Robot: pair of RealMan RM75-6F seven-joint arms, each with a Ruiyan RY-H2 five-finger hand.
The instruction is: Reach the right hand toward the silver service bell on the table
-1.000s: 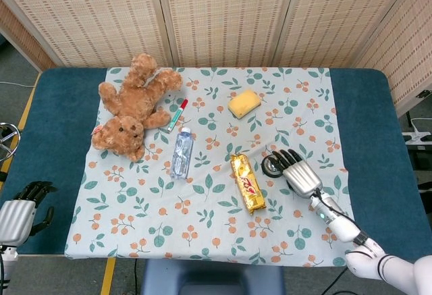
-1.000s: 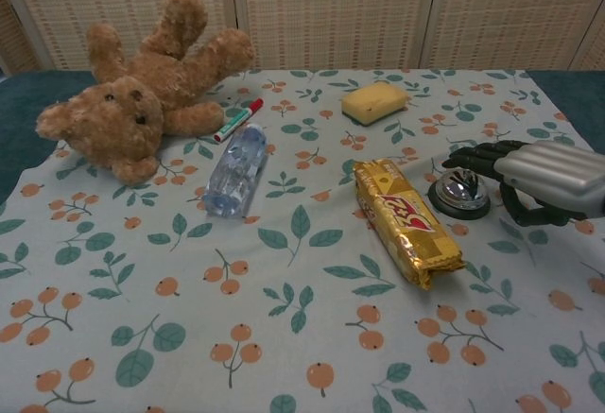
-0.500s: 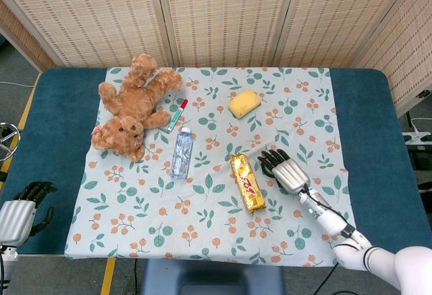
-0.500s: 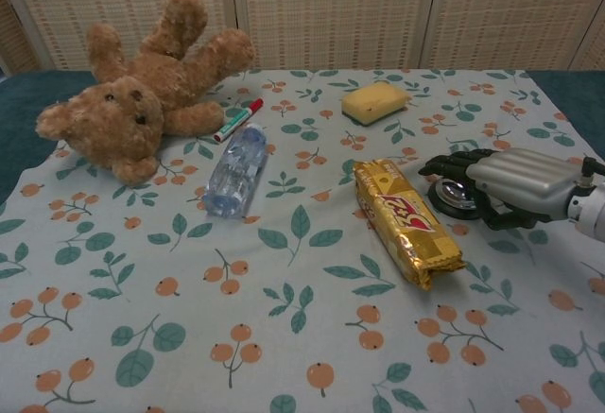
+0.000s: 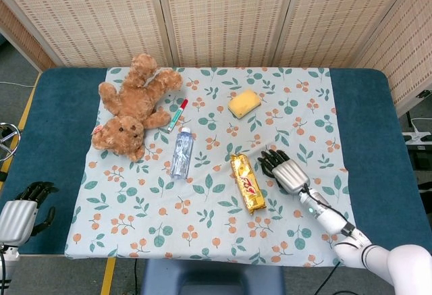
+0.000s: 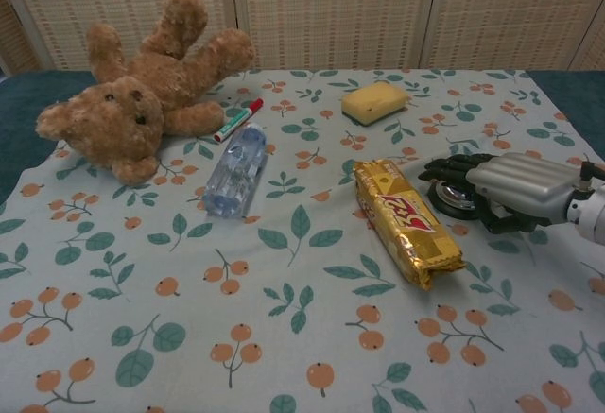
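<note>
I have the right hand [image 6: 510, 189] over the bell [image 6: 456, 197], palm down, dark fingers [image 6: 452, 166] stretched forward and slightly apart across its top. From the chest view the bell's black base and a bit of its silver dome show under the fingers; I cannot tell whether they actually touch the dome. From the head view the hand [image 5: 285, 170] covers the bell almost completely. Nothing is gripped in that hand.

The bell sits on the flowered cloth [image 6: 284, 337] toward the right side of the bench [image 5: 368, 126], just beside the gold snack pack [image 6: 406, 220], which lies lengthwise to its left. Farther back is a yellow sponge [image 6: 374, 102]. A clear water bottle [image 6: 233, 170] lies on its side near the middle, with a red and green marker [image 6: 237, 121] just behind it. The brown teddy bear [image 6: 142, 92] sprawls on the far left of the cloth.

My left hand [image 5: 23, 208] hangs off the bench's near left corner, well apart from everything, fingers curled inward with nothing in them.
</note>
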